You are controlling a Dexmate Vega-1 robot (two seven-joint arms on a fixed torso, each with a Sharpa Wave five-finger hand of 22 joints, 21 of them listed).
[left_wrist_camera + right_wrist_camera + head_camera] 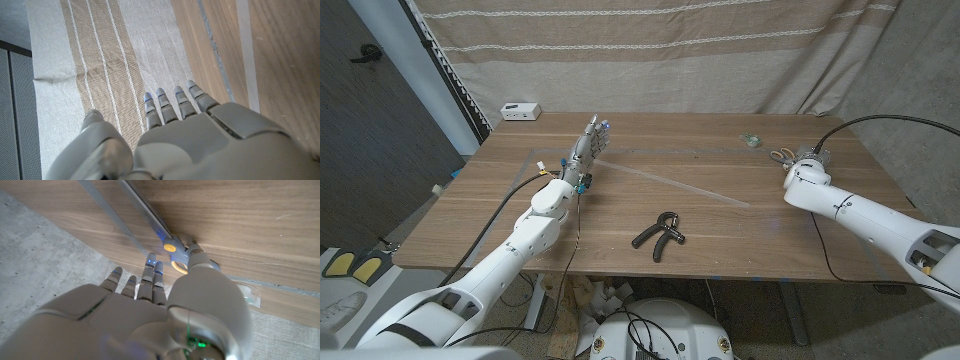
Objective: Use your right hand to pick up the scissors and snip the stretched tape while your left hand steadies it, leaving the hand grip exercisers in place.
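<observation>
The table [720,240] is wood — smooth, matt, with a fine grain. Clear tape [690,187] on it looks thin and glossy. The curtain [720,50] behind is coarse woven cloth. Both hands [210,145] [150,315] wear smooth grey plastic shells — faintly shiny.

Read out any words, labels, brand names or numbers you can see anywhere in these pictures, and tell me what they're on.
No text can be read in any view.
White box at the table's far left edge: it has dark marks on its front, too small to read.
Scissors: no print visible on the orange and grey handles.
Hand grip exerciser: no marking visible.
Tape roll: too small to tell.
</observation>
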